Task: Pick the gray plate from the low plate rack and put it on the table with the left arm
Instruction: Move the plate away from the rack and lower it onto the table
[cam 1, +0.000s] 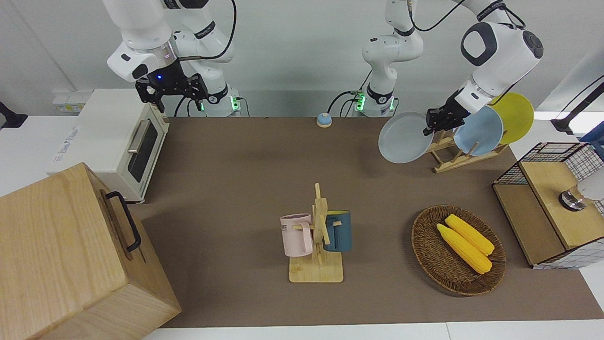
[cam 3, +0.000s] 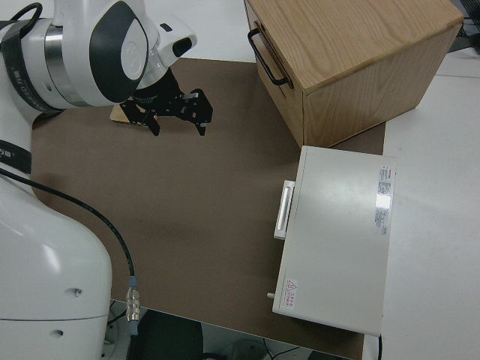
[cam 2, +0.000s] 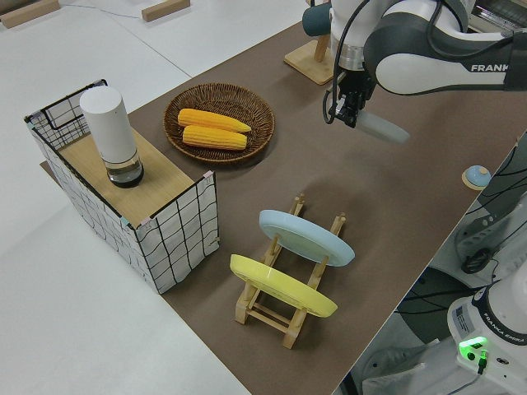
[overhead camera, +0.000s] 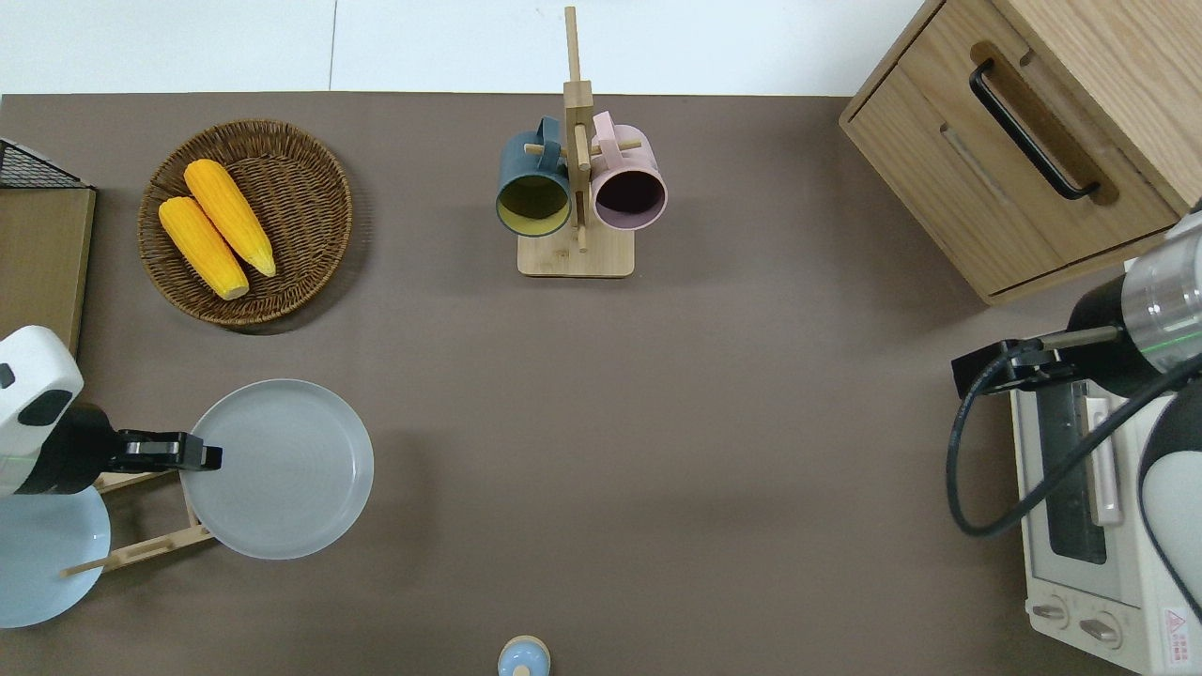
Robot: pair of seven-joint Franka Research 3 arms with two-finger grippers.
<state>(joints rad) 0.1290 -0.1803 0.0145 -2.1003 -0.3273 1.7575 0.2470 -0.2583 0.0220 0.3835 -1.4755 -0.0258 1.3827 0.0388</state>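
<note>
My left gripper (cam 1: 433, 123) (overhead camera: 192, 457) (cam 2: 350, 115) is shut on the rim of the gray plate (cam 1: 403, 138) (overhead camera: 280, 469) (cam 2: 385, 129) and holds it in the air, nearly level, over the brown table (overhead camera: 657, 422) just beside the low plate rack (cam 1: 455, 158) (overhead camera: 141, 549) (cam 2: 284, 309), toward the table's middle. The rack still holds a light blue plate (cam 1: 479, 132) (overhead camera: 42, 559) (cam 2: 306, 236) and a yellow plate (cam 1: 516, 115) (cam 2: 280, 284). My right arm is parked, its gripper (cam 1: 172, 92) (cam 3: 176, 112) open.
A wicker basket with two corn cobs (cam 1: 460, 248) (overhead camera: 246, 221) lies farther from the robots than the rack. A mug stand with two mugs (cam 1: 317, 236) (overhead camera: 577, 188), a wire basket with a white cylinder (cam 1: 557, 203) (cam 2: 123, 193), a toaster oven (cam 1: 120, 141), a wooden cabinet (cam 1: 71, 255) and a small bell (cam 1: 323, 120) also stand here.
</note>
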